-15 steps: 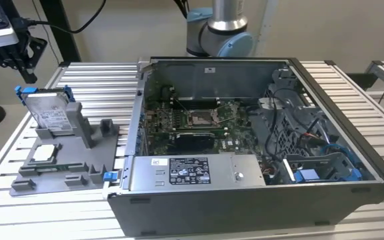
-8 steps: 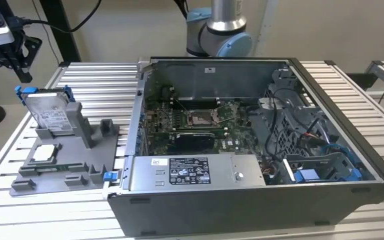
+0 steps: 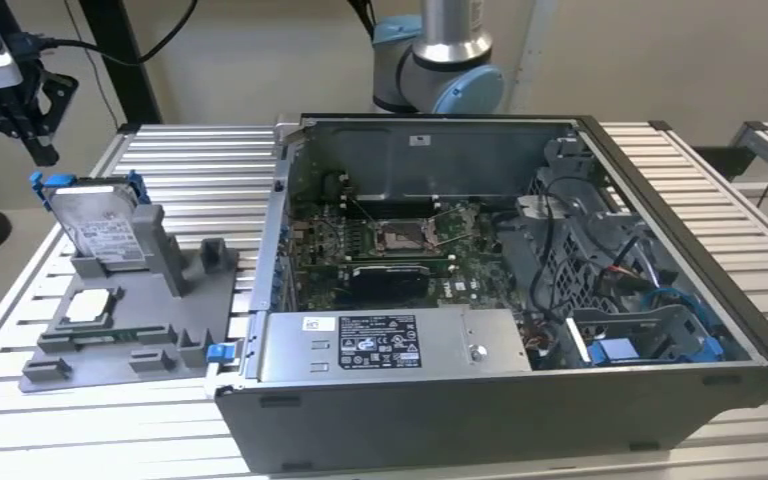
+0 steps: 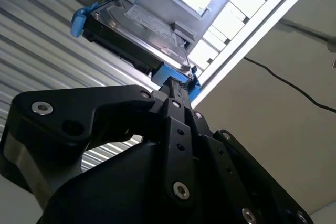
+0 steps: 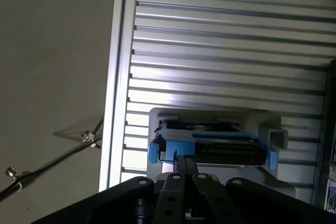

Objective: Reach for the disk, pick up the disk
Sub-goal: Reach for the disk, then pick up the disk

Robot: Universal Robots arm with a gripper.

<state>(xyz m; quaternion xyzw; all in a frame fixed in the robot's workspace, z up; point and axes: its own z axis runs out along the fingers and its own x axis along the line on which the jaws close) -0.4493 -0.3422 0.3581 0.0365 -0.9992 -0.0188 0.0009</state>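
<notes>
1. The disk stands on edge in a grey holder on the slatted worktop, at the exterior view's left of the open computer case. Its label faces out, and the blue rails show at its top corners.
2. The pincer hangs just above the disk's top corner, toward the exterior view's left. There's a small gap, so it's not touching.
3. In both wrist views the pincer looks pressed together and grips nothing. Its tip points at the blue end of the disk.
4. A small square chip lies flat on the same holder, nearer the camera than the disk.
</notes>
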